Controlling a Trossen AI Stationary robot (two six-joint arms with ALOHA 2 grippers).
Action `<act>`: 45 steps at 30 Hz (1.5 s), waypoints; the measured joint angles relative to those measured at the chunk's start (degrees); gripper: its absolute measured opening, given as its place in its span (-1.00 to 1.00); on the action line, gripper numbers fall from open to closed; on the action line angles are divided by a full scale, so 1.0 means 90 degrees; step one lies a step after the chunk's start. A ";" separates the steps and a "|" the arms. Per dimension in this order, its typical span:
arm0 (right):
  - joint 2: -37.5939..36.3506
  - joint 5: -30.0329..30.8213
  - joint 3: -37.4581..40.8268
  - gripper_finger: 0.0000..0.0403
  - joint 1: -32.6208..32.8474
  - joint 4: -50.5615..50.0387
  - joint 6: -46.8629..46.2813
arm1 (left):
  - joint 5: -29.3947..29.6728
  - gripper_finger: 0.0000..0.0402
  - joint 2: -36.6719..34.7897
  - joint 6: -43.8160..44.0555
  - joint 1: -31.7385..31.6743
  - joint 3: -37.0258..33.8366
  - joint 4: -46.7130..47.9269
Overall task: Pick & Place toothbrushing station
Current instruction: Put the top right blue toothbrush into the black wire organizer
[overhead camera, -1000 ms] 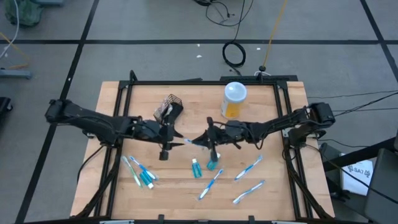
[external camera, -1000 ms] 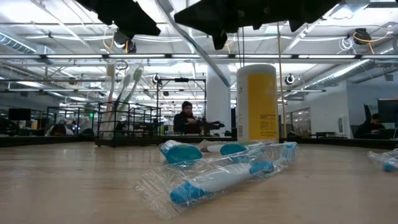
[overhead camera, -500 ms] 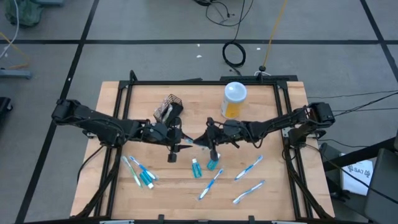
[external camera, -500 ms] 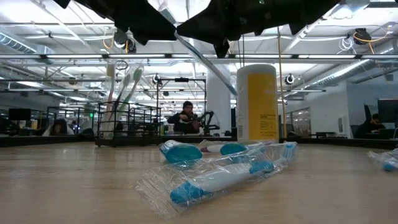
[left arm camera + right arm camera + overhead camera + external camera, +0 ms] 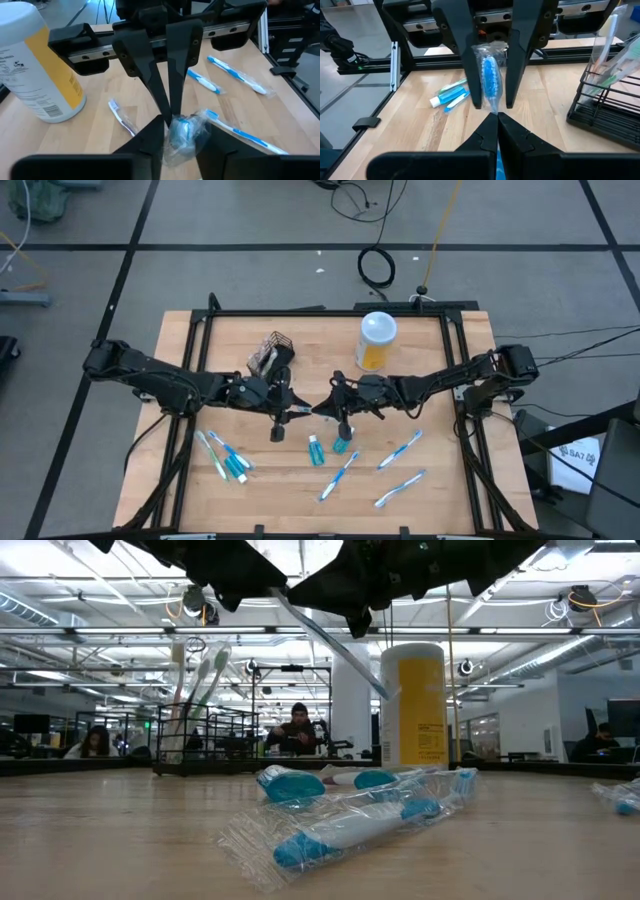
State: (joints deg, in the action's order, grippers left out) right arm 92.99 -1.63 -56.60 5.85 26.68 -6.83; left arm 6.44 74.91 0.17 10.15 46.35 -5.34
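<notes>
A toothbrush (image 5: pixel 490 75) in a clear wrapper hangs in the air over the table's middle, between my two grippers. My left gripper (image 5: pixel 297 409) is closing on one blue end, and my right gripper (image 5: pixel 322 409) is shut just behind it. In the low view the toothbrush (image 5: pixel 330 640) slants above the table. The black wire basket (image 5: pixel 270 355) stands on the table at the far left, with toothbrushes upright in it. Two teal tubes (image 5: pixel 315 450) lie just near of the grippers. My left gripper has the toothbrush's wrapped blue end (image 5: pixel 182 135) between its two fingers (image 5: pixel 470 65), coming about level from the table's left. The toothbrush is clear of the table. My right gripper pinches the toothbrush just behind that end (image 5: pixel 495 107) between its shut fingers (image 5: pixel 165 95), coming about level from the table's right and along the toothbrush. That end is lifted clear too.
A white and yellow canister (image 5: pixel 376 340) stands at the far side, right of the basket. Wrapped toothbrushes lie at the near left (image 5: pixel 222 455) and near right (image 5: pixel 400 448), (image 5: pixel 400 488), with one (image 5: pixel 338 477) near the middle.
My left gripper has moved toward the table's right, up to the free end of the toothbrush that my right gripper holds. The toothbrush has stayed in the air between the two.
</notes>
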 joint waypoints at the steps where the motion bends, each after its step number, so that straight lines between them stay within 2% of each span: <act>1: 0.0000 0.0000 0.0000 -1.00 0.0000 -0.0002 0.0000 | 0.0000 -0.62 0.0000 0.0007 0.0000 0.0000 0.0002; 4: 0.0000 0.0025 0.0000 -1.00 0.0000 -0.0006 0.0000 | 0.0000 -0.76 0.0000 0.0016 0.0000 0.0000 0.0002; 8: 0.0000 0.0200 0.0000 -0.94 0.0007 -0.0023 0.0016 | 0.0005 -0.78 0.0000 0.0083 0.0000 0.0000 0.0021; 13: 0.0000 0.0204 0.0000 -0.76 0.0005 -0.0049 0.0043 | 0.0033 -0.67 0.0000 0.0235 0.0002 0.0000 0.0258; 20: -0.0294 0.0211 0.0007 -0.51 -0.0019 -0.0537 0.0049 | 0.0527 -0.78 -0.0030 0.0204 -0.0002 0.0000 0.0551; 23: -0.0546 0.0506 0.0005 -0.45 -0.0027 -0.1068 0.0049 | 0.0953 -0.77 -0.0298 0.0238 -0.0046 0.0058 0.0954; 25: -0.0672 0.0771 0.0005 -0.42 -0.0027 -0.1281 0.0051 | 0.1353 -0.74 -0.0465 0.0333 -0.0127 0.0351 0.1694; 29: -0.0795 0.0987 0.0022 -0.40 -0.0029 -0.1491 0.0052 | 0.2036 -0.75 -0.0689 0.0209 -0.0350 0.1412 0.3214; 31: -0.0799 0.1010 0.0085 -0.40 -0.0029 -0.1466 0.0051 | 0.2097 -0.78 -0.0730 0.0068 -0.0565 0.2061 0.4054; 34: -0.0804 0.1013 0.0195 -0.41 -0.0039 -0.1484 0.0051 | 0.2112 -0.78 -0.0685 -0.0028 -0.1042 0.3006 0.4780; 38: -0.0799 0.1013 0.0248 -0.42 -0.0062 -0.1478 0.0015 | 0.2031 -0.76 -0.0641 -0.0171 -0.1928 0.3800 0.5550; 45: -0.0801 0.1010 0.0248 -0.42 -0.0062 -0.1469 0.0005 | 0.0500 -0.77 -0.0630 -0.0203 -0.3779 0.3967 0.6396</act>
State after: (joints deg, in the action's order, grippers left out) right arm 85.78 7.46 -54.37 5.29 13.45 -6.79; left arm 10.94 69.25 -1.66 -23.86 82.05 52.23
